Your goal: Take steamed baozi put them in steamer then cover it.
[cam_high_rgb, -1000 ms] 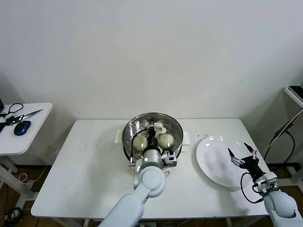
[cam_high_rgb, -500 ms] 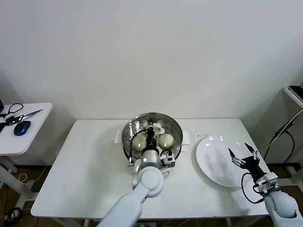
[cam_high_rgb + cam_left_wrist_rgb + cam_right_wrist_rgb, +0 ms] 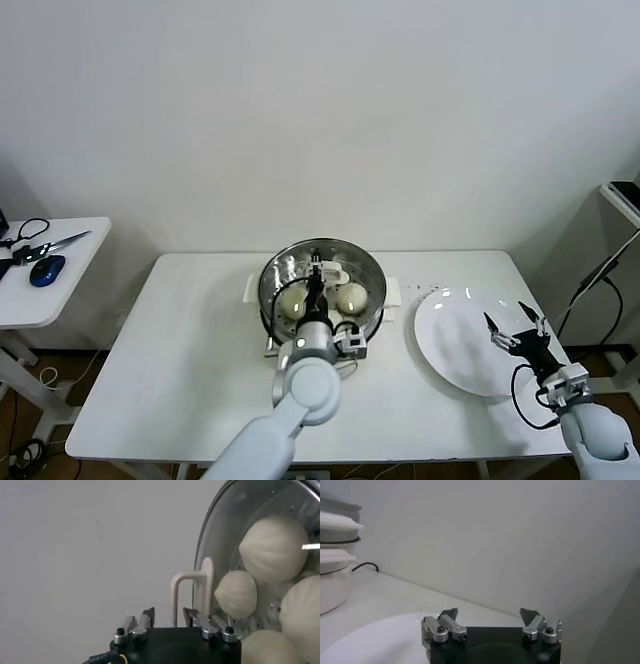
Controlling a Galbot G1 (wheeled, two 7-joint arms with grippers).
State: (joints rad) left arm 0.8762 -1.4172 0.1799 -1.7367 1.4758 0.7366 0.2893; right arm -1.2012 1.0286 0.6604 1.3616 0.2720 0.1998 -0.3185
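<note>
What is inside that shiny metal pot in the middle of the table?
Through the glass lid on the steamer, pale round buns show: four in the left wrist view. The left gripper above the lid handle hides part of the inside from the head view.

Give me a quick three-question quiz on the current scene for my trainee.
1. True or false: the white plate under the right gripper bears no baozi.
2. Where is the cover? A: on the steamer. B: on the plate. C: lying on the table.
3. Fill in: the ____ gripper's jaws stand apart at the cover's handle.
Key: 1 true; 2 A; 3 left.
</note>
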